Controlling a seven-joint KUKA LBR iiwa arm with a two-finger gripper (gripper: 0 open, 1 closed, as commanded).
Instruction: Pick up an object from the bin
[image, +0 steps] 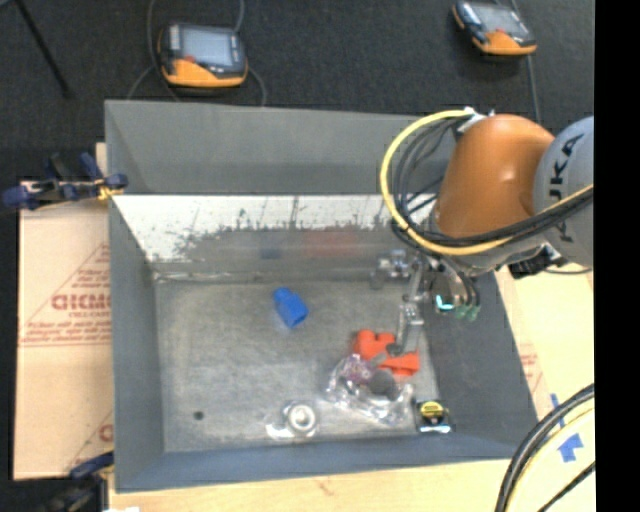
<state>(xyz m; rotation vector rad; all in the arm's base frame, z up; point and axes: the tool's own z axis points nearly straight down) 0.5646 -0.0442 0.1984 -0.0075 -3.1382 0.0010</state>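
- The gripper (408, 338) is hanging low over the bin's floor at about 3 o'clock from its middle, under the arm's orange cover; I cannot tell how far open it is, and nothing is showing in its hold.
- Directly beneath it an orange plastic piece (385, 354) is lying, seemingly in two lobes, touching a crumpled clear plastic wrapper (362, 386) at its 7 o'clock side.
- The orange piece is looking small, rigid and light; I am judging that it will neither crush nor sag, though its smooth faces may be slippery.
- A hold across its narrow middle, where the two lobes are meeting, is looking safest; a hold on one tip is risking a twist-out.
- The wrapper is looking thin, springy and glossy, so it is likely to slide or come up along with the orange piece.
- A blue block (290, 307) is sitting well apart at 11 o'clock, a silver round cap (297, 418) at 6 o'clock, and a small yellow-and-black thing (432, 412) at 4 o'clock by the wall.
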